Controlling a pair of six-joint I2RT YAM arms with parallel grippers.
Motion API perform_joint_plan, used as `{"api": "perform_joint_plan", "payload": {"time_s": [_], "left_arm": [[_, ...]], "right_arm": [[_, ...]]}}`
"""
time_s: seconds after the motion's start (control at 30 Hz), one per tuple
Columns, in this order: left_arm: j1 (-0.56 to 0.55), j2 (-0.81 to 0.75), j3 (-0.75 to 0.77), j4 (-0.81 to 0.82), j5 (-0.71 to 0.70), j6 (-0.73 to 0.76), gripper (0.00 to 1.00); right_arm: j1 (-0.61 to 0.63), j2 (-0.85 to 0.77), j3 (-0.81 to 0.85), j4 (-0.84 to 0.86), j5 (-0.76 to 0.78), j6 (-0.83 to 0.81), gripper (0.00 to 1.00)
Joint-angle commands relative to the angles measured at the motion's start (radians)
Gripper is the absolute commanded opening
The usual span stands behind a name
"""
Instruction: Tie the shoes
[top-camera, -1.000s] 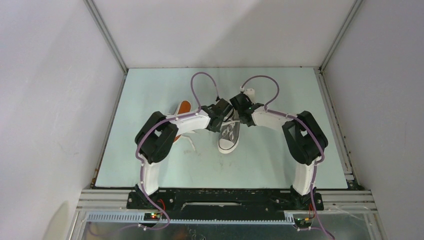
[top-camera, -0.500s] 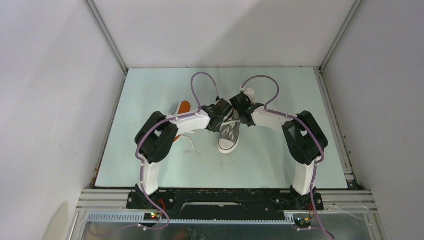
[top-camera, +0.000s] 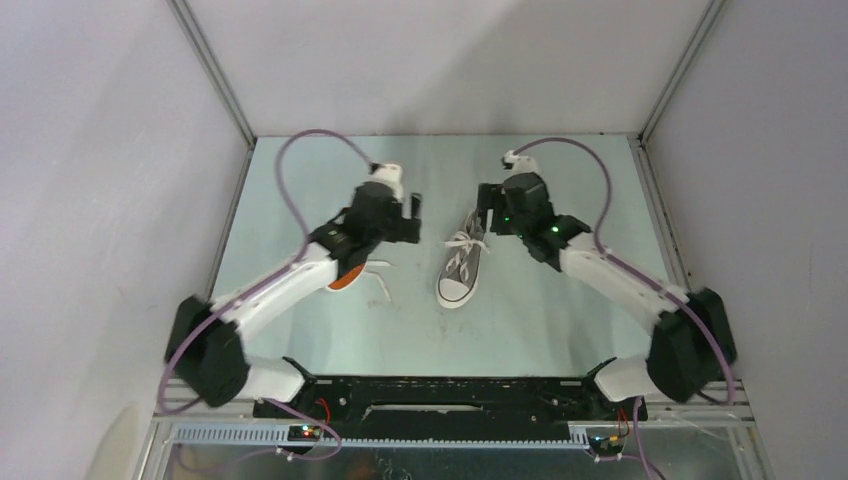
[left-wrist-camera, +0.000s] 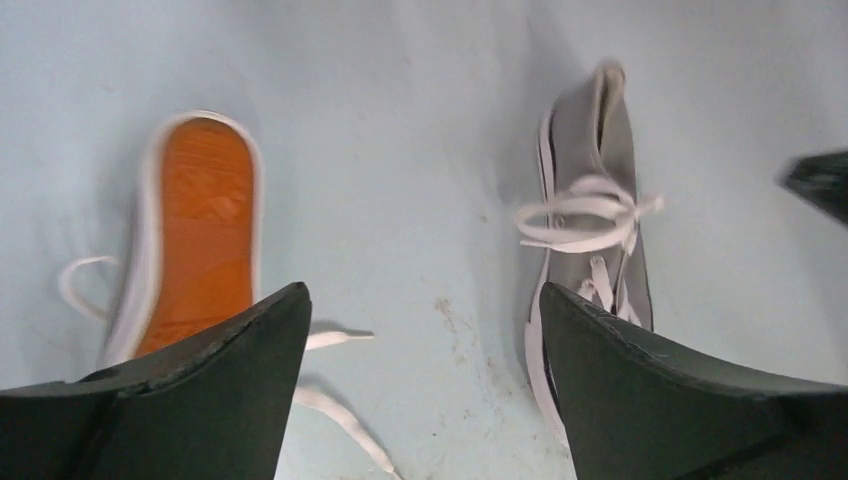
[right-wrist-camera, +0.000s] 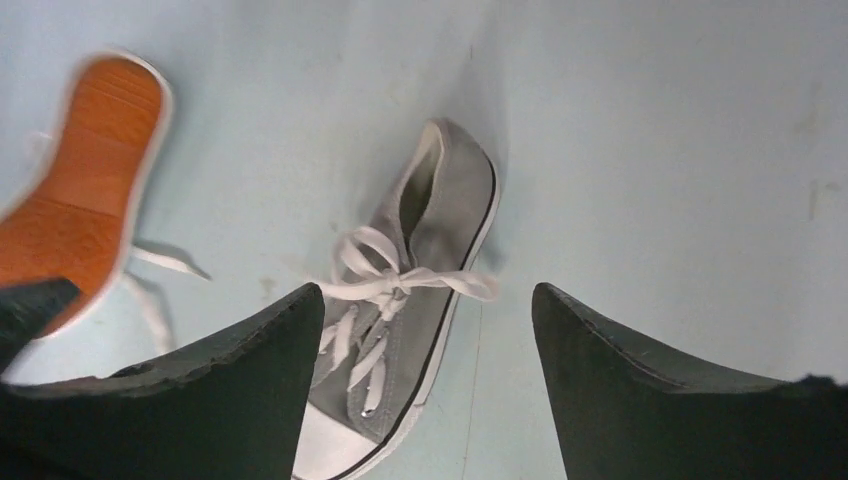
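In the overhead view the upright shoe (top-camera: 458, 268) is seen at the middle of the table (top-camera: 560, 330), with its white toe cap turned toward the lower edge of the frame. A bow (right-wrist-camera: 392, 281) is seen in its laces near the ankle opening, but how tight the knot is cannot be made out.

The overturned shoe (left-wrist-camera: 198, 228) is found to the left of it, well apart, with the orange sole facing up. From above, most of that shoe is hidden under the left arm (top-camera: 280, 290) and only a sliver of orange is shown. In the left wrist view its toe end is covered by a finger. A loose lace (left-wrist-camera: 340, 420) is trailed from it across the table, and its end is cut off at the lower edge of the frame.

The left gripper (top-camera: 408, 217) is held over bare table, between the two shoes and toward the upper part of the frame. Its jaws are spread wide and nothing is held. The right gripper (top-camera: 487, 206) is placed just right of the upright shoe's heel, its jaws likewise wide apart with nothing gripped. In both wrist views the fingers are cropped by the lower edge.
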Motion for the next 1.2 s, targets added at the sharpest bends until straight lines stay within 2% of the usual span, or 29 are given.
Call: {"api": "perform_joint_plan", "payload": {"time_s": [0.0,0.13,0.23,0.3,0.43,0.53,0.63,0.77,0.8,0.9,1.0,1.1,1.17], "left_arm": [[0.123,-0.229,-0.208,0.225,0.147,-0.084,0.92],[0.226,-0.424,-0.389,0.289,0.096,-0.108,0.95],[0.28,-0.581,-0.529,0.377,0.015,-0.085,0.97],[0.311,-0.659,-0.595,0.412,-0.034,-0.061,0.98],[0.382,-0.746,-0.661,0.415,-0.083,-0.035,1.0],[0.431,-0.762,-0.69,0.441,-0.095,-0.003,1.0],[0.45,-0.753,-0.737,0.54,-0.116,0.06,1.0],[0.531,-0.722,-0.776,0.625,-0.158,0.099,1.0],[0.549,-0.71,-0.79,0.655,-0.151,0.109,1.0],[0.632,-0.683,-0.838,0.762,-0.122,0.145,1.0],[0.674,-0.628,-0.91,0.935,-0.065,0.191,1.0],[0.719,-0.568,-0.957,1.09,0.011,0.201,1.0],[0.73,-0.542,-0.964,1.117,0.034,0.201,0.99]], "right_arm": [[-0.042,-0.19,-0.091,0.119,-0.097,-0.015,0.81],[-0.107,-0.33,-0.21,0.164,-0.071,-0.006,0.82],[-0.185,-0.469,-0.325,0.273,-0.067,0.01,0.83],[-0.229,-0.54,-0.418,0.317,-0.061,0.003,0.84],[-0.287,-0.606,-0.463,0.311,-0.023,-0.064,0.86],[-0.329,-0.608,-0.473,0.308,-0.005,-0.11,0.87],[-0.361,-0.605,-0.497,0.335,0.018,-0.129,0.87],[-0.408,-0.554,-0.608,0.55,0.103,-0.247,0.9],[-0.431,-0.517,-0.64,0.621,0.056,-0.259,0.95],[-0.584,-0.445,-0.681,0.711,-0.071,-0.208,0.97],[-0.662,-0.397,-0.718,0.795,-0.195,-0.219,0.99],[-0.665,-0.366,-0.735,0.85,-0.162,-0.252,0.99],[-0.657,-0.328,-0.755,0.903,-0.124,-0.264,0.99]]}}
